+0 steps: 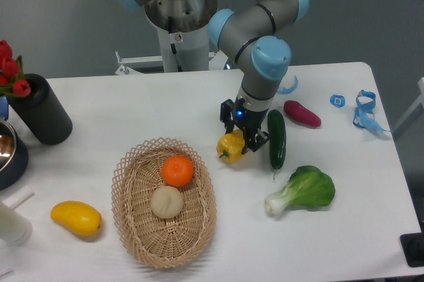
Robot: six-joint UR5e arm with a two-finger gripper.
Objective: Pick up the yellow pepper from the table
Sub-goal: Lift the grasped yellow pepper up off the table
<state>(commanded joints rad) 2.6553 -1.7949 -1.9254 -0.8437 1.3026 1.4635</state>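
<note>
The yellow pepper (230, 146) is small, glossy and lobed. It is at the middle of the white table (132, 103), just right of the basket's far rim. My gripper (240, 138) points down over it, its black fingers close against the pepper's upper right side and apparently closed on it. The gripper hides part of the pepper. I cannot tell whether the pepper still touches the table.
A wicker basket (126, 183) holds an orange (177, 170) and a pale round fruit (166, 201). A dark green cucumber (276, 138) lies just right of the gripper, with a purple vegetable (302, 113) behind it and bok choy (305, 190) in front. A yellow mango (76, 218) and a black vase (41, 110) are at the left.
</note>
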